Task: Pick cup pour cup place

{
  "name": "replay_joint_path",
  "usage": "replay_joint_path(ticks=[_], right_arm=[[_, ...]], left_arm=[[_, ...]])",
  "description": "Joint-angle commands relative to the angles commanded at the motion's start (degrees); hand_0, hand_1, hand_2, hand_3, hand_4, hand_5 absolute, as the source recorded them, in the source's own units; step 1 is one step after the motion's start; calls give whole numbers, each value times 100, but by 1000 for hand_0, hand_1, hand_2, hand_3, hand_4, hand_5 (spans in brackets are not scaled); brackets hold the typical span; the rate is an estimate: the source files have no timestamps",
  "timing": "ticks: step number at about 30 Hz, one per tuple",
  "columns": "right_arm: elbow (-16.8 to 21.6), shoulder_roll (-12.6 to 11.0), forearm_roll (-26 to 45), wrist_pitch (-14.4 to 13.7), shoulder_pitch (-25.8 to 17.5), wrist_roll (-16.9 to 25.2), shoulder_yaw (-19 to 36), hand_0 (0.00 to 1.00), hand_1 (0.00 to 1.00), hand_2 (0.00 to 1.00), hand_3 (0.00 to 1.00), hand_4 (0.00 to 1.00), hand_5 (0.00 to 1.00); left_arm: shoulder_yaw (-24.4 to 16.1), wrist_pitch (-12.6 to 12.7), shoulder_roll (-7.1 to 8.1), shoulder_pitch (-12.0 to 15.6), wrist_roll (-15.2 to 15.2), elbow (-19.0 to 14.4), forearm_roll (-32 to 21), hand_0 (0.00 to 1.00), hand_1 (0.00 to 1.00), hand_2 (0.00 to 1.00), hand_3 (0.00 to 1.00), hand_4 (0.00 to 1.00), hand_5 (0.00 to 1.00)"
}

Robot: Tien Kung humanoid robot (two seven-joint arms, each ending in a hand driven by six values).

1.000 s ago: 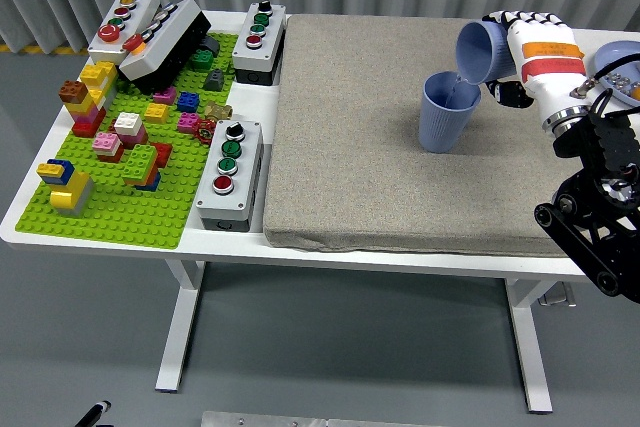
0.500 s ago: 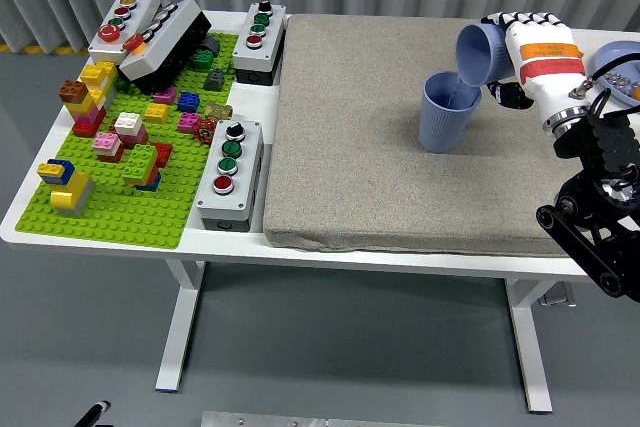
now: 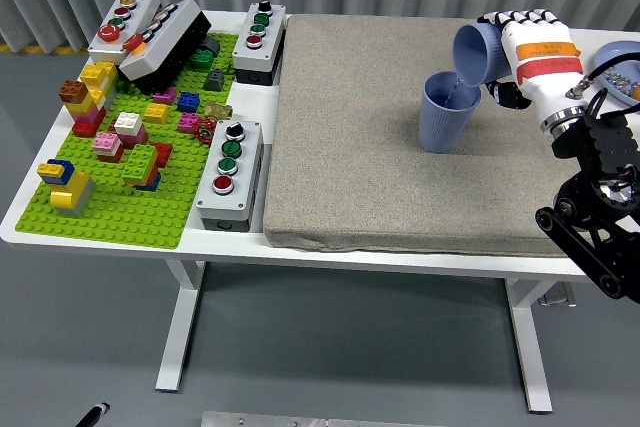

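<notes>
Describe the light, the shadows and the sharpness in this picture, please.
Head view: the light is soft and even, with no strong glare. The standing cup throws only a faint shadow on the grey mat. The bricks and button boxes are sharp. The right hand holding the tilted cup shows no motion blur. The table legs lean slightly, a mild wide-angle effect.

Coarse woven grey cloth mat (image 3: 400,127) over smooth white worktop (image 3: 30,222); matt blue plastic cups (image 3: 445,112); glossy studded green plastic baseplate (image 3: 140,212) at 9 o'clock
</notes>
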Motion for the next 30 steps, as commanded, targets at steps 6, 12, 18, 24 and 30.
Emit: replay_joint_path(ticks=[6, 12, 18, 24, 30], right_arm=[[-16, -15, -28, -8, 14, -13, -11, 836, 672, 512, 579, 641, 2], [-36, -28, 2, 0, 37, -13, -27, 841, 672, 512, 579, 639, 2], [-74, -5, 250, -40, 16, 19, 48, 839, 671, 512, 577, 641, 2], [-144, 30, 862, -185, 0, 154, 228, 839, 671, 512, 577, 640, 2], [-147, 47, 2061, -267, -10, 590, 418, 837, 670, 514, 577, 640, 2]], left_arm=[[-8, -1, 0, -11, 2, 0, 7, 836, 817, 879, 809, 641, 998], [-13, -2, 1, -14, 2, 0, 10, 837, 817, 879, 809, 641, 998], [-19, 1, -5, -13, 2, 0, 13, 836, 817, 879, 809, 640, 998], [-23, -2, -10, -18, 6, 0, 19, 836, 817, 879, 809, 641, 998], [-20, -6, -12, -17, 11, 0, 21, 836, 817, 879, 809, 640, 998]])
